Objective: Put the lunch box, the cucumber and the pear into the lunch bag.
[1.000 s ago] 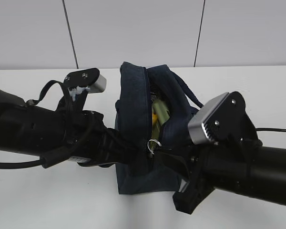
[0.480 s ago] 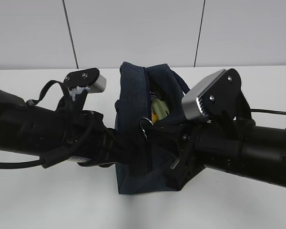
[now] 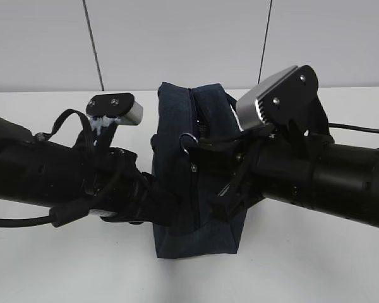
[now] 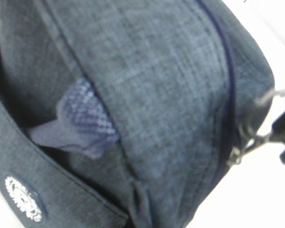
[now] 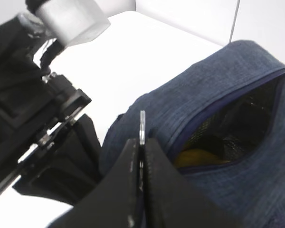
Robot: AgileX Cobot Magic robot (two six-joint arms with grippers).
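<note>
The dark navy lunch bag (image 3: 177, 120) stands upright mid-table between both arms. My right gripper (image 3: 199, 145) is shut on the metal ring pull (image 3: 188, 140) of its zipper, the ring (image 5: 142, 124) sticking up from between the closed fingers (image 5: 156, 180). Through the remaining zipper gap a patch of yellow pear (image 5: 199, 156) shows. My left gripper (image 3: 159, 202) presses on the bag's left side; its wrist view is filled with navy fabric (image 4: 171, 95), bunched into a fold (image 4: 142, 209) at the jaws. The lunch box and the cucumber are hidden.
The bag stands on a white table (image 3: 316, 271) with a pale panelled wall behind. The bag's loop handle (image 3: 237, 104) lies behind my right wrist camera (image 3: 275, 95). My left arm (image 5: 38, 128) is close beside the bag.
My right gripper has travelled up and away along the bag's top with the ring pull. The zipper gap has narrowed; the yellow contents no longer show in the exterior view. The left arm stayed.
</note>
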